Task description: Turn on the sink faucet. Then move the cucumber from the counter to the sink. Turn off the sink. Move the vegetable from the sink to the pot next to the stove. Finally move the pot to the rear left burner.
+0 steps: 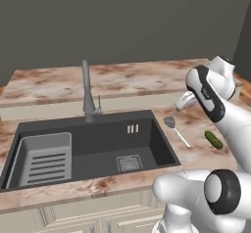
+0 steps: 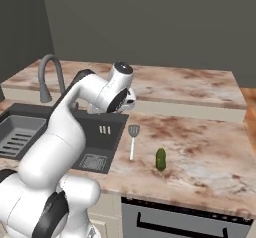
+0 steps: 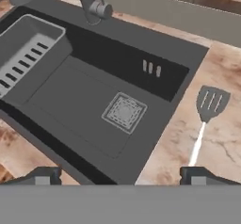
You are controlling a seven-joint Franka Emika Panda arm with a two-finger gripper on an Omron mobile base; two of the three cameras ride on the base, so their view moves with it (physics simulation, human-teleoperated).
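The sink faucet point(image 1: 87, 92) point(image 2: 50, 74) stands behind the sink point(image 1: 98, 129) point(image 3: 89, 100), its base and side lever point(image 3: 96, 6) at the top of the hand view. I see no water running. The cucumber point(image 1: 213, 139) point(image 2: 160, 158) lies on the counter point(image 1: 196, 153) right of the sink, beyond a spatula. My gripper point(image 3: 121, 176) hovers open above the sink's right front corner, its fingertips point(image 3: 44, 176) wide apart with nothing between them. My hand point(image 1: 186, 100) point(image 2: 126, 99) is well above the counter. The pot and stove are out of view.
A slotted metal spatula point(image 1: 174, 129) point(image 2: 133, 139) point(image 3: 207, 115) lies between sink and cucumber. A ribbed grey rack point(image 1: 44, 158) point(image 3: 28, 53) fills the sink's left end; the drain grate point(image 3: 124, 112) sits mid-basin. A dark appliance front point(image 2: 185, 222) shows under the counter.
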